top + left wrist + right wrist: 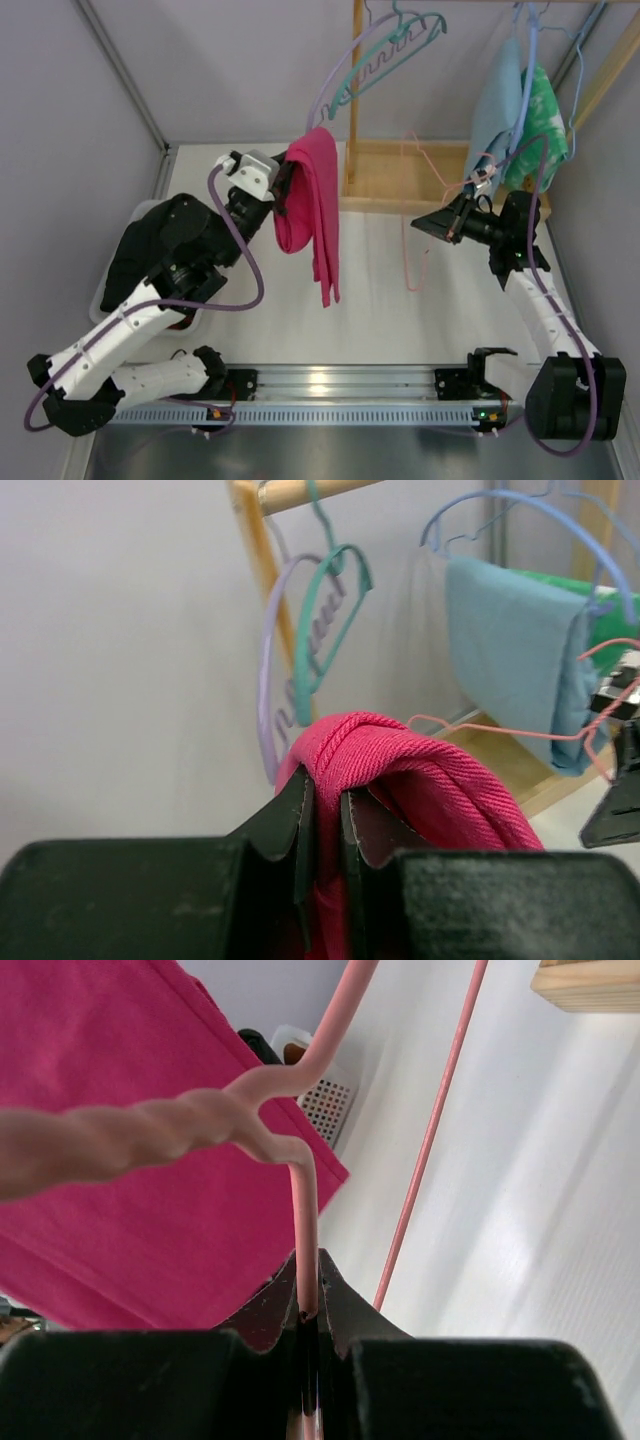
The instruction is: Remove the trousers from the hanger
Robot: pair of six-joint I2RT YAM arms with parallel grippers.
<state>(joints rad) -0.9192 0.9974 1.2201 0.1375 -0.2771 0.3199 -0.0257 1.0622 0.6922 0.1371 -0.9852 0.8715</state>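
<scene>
I find no legible text, label, brand, number or sign on anything shown in any of my three views.

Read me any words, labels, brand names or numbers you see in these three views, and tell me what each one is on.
None: no text can be read in any view.
The bright pink trousers, the thin pink wire hanger, the left gripper, the right gripper and the silver metal rail show no lettering.
</scene>
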